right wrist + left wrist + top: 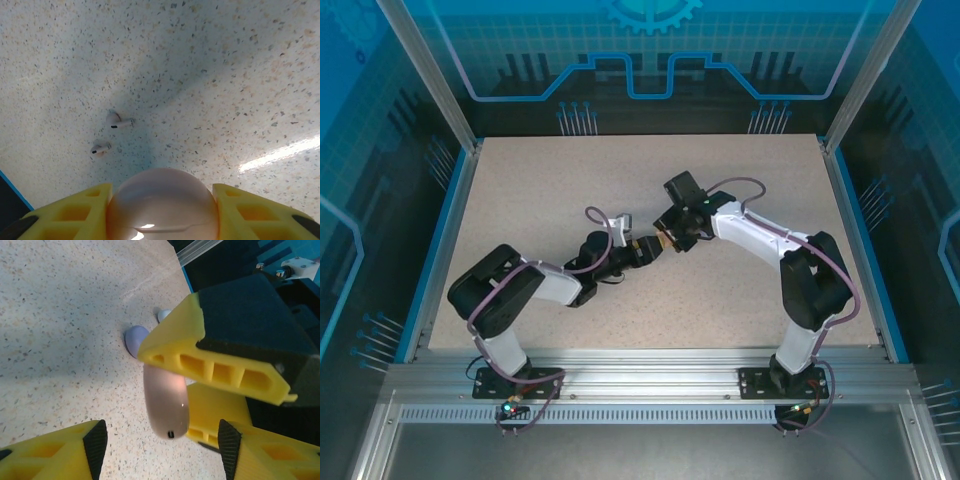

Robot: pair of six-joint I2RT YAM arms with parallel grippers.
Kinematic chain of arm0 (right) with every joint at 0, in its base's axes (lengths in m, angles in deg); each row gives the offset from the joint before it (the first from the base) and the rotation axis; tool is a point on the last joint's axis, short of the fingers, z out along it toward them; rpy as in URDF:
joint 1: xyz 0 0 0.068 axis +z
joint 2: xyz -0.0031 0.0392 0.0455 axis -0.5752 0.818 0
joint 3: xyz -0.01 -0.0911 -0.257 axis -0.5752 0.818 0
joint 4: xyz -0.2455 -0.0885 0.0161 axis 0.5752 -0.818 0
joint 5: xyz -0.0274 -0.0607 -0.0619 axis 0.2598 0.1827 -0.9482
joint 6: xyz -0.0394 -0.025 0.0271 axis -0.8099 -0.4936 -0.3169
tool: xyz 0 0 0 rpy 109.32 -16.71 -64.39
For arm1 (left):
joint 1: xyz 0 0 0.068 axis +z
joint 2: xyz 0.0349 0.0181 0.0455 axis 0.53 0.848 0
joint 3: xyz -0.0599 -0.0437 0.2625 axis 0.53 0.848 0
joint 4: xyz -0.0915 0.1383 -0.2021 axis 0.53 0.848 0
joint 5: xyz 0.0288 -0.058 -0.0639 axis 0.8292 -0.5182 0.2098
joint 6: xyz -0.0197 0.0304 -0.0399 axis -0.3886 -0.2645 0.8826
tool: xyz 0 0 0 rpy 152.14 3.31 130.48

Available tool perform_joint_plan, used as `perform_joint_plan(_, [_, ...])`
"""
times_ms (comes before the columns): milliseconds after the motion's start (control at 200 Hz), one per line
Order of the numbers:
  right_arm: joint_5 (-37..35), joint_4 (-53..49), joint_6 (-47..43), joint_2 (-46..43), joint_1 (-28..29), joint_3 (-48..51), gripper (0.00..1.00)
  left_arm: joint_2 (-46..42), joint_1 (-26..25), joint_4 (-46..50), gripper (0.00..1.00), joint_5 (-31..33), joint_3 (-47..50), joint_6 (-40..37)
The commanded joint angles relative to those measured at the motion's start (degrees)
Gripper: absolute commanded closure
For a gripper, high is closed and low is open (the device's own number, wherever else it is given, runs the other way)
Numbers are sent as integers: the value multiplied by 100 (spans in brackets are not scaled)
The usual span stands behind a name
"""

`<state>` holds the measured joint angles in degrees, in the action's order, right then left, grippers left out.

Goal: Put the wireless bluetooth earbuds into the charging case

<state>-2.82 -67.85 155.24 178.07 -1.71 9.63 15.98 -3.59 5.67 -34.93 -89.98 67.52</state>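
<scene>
table: flat top, beige with dark speckles, glossy
glare: bright streak on the tabletop, right side of right wrist view
edging: blue strip along the left and right sides of the table
posts: bare aluminium, slanting up from the far corners
panels: blue see-through walls, line pattern, gear shape at top centre
rail: aluminium, across the near edge
slotted strip: just below the rail, runs the same width

Surface: speckled beige tabletop, bordered by blue edging | Enclosure: blue translucent panels printed with circuit lines, framed by aluminium posts | Front: slotted aluminium rail | Light: bright streak reflected on tabletop
</scene>
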Motion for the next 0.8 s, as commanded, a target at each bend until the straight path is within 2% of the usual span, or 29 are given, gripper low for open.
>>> perform_joint_plan(0, [59,13,142,-1,93,-181,59,89,-39,-289,40,154,-194,-59])
perform_joint_plan(795, [165,221,197,-18,130,-33,60,410,-44,-388,69,239,-364,20])
